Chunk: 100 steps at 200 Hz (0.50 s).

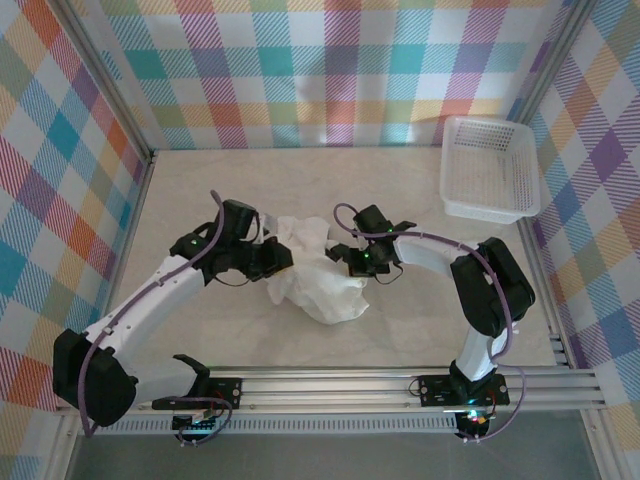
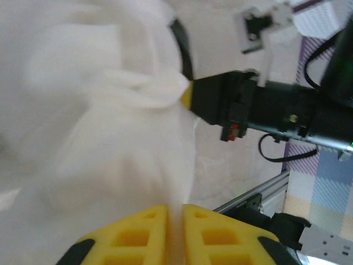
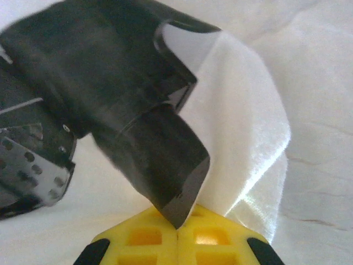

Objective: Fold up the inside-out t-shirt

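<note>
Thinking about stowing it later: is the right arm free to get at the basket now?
Probably not yet: the right gripper is shut on the t-shirt, though nothing stands before the basket.

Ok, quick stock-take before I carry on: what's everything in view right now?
t-shirt: one, white, crumpled mid-table between the two grippers.
basket: one, white mesh, far right corner of the table.
table: one, pale beige.
walls: three, multicolour plaid, left, back and right.
rail: one, aluminium, near edge, carrying the arm bases.
left gripper: one, yellow fingers, slightly open at the t-shirt.
right gripper: one, yellow fingers, shut on the t-shirt.
</note>
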### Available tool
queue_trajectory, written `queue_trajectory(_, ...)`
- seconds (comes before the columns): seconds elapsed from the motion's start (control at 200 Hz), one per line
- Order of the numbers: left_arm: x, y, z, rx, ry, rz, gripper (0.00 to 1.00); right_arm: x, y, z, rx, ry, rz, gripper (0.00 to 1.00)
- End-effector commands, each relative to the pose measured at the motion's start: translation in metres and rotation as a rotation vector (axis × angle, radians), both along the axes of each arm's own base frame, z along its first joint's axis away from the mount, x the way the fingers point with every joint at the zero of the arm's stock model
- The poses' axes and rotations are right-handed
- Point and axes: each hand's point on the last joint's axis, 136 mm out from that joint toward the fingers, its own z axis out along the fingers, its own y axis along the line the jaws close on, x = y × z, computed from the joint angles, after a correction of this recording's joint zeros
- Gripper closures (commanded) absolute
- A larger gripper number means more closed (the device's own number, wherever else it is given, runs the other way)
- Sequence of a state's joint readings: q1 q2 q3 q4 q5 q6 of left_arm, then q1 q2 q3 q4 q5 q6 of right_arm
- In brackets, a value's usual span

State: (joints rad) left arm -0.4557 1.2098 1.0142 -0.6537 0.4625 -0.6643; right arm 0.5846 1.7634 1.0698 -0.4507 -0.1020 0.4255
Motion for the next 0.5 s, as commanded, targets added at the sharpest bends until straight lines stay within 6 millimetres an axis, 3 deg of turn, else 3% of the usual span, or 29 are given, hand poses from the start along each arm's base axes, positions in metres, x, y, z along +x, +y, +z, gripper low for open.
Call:
queue_trajectory(0.0,-0.014,0.032,0.009,0.049,0.035,0.017,0.83,-0.005,-0.028,-0.02,-0.133,0.028,-0.004,1.0)
queue_trajectory(0.085,-0.013,0.047,0.012,0.02,0.032,0.062,0.85,-0.004,-0.029,-0.019,-0.137,0.025,-0.001,1.0)
queue_trajectory(0.18,-0.013,0.055,0.011,-0.001,0.039,0.087,0.97,-0.001,-0.025,-0.014,-0.116,0.019,0.01,1.0)
queue_trajectory(0.335,-0.019,0.063,-0.006,0.077,0.02,0.058,0.92,0.001,0.0,0.0,0.01,0.013,0.054,1.0)
queue_trajectory(0.4,-0.018,0.068,-0.011,0.111,-0.003,0.082,0.86,0.0,0.02,0.017,0.09,-0.027,0.106,1.0)
queue_trajectory(0.495,-0.003,0.075,-0.007,0.13,-0.065,0.161,0.68,-0.025,0.079,0.064,0.286,-0.161,0.33,1.0)
